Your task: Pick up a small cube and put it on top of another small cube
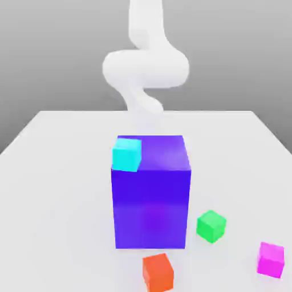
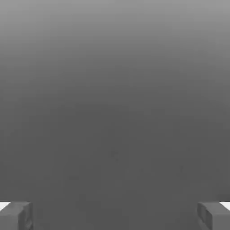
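"Where's the small magenta cube (image 1: 270, 260)?"

"Out on the white desk (image 1: 57, 199), toward the exterior view's right and well down from the far edge. It's flat on the surface and turned slightly, well apart from the big blue-purple block (image 1: 151, 208)."

"And that green cube (image 1: 211, 226)?"

"Between the magenta one and the block, a bit nearer the desk's far edge than the magenta. It's turned so that a corner points our way, and it's just beside the block without touching."

"I see an orange-red cube (image 1: 158, 274) too."

"Yes, on our side of the block, farther from the far edge than the green one. That one's twisted a little as well."

"What about the cyan cube (image 1: 126, 155)?"

"Up high. It looks to be on top of the block, by the front corner on the exterior view's left. From here I can't swear that its underside touches."

"The block itself looks squared up with the desk."

"It does, its front face about parallel to the far edge, midway between the two far corners."

"And the robot?"

"The white arm (image 1: 146, 68) bends above the desk's far edge, around the middle. Its pincer (image 2: 115, 216) stands wide, one finger well apart from the other, and they grip nothing."
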{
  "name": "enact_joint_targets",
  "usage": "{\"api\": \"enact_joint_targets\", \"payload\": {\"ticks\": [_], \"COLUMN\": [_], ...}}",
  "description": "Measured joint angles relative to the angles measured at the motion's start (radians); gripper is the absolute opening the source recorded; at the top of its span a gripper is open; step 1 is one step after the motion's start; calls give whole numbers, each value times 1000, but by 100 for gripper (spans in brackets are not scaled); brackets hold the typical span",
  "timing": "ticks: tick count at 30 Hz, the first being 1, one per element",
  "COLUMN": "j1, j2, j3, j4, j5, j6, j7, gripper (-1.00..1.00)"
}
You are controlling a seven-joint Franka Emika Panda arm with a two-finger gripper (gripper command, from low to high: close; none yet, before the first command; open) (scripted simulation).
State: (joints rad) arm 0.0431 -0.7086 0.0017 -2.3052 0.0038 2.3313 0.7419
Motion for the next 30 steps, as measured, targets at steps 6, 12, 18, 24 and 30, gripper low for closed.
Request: {"api": "enact_joint_targets", "payload": {"ticks": [6,12,18,24,30], "j1": [99,180,254,321,376], "j2": [224,441,659,878,1097], "j3": [12,40,87,119,122], "j4": [-13,-25,-38,-50,-42], "j5": [12,21,8,-42,-122], "j6": [77,151,225,300,403], "j7": [-144,-282,-404,-501,-532], "gripper": [0,0,0,0,0]}}
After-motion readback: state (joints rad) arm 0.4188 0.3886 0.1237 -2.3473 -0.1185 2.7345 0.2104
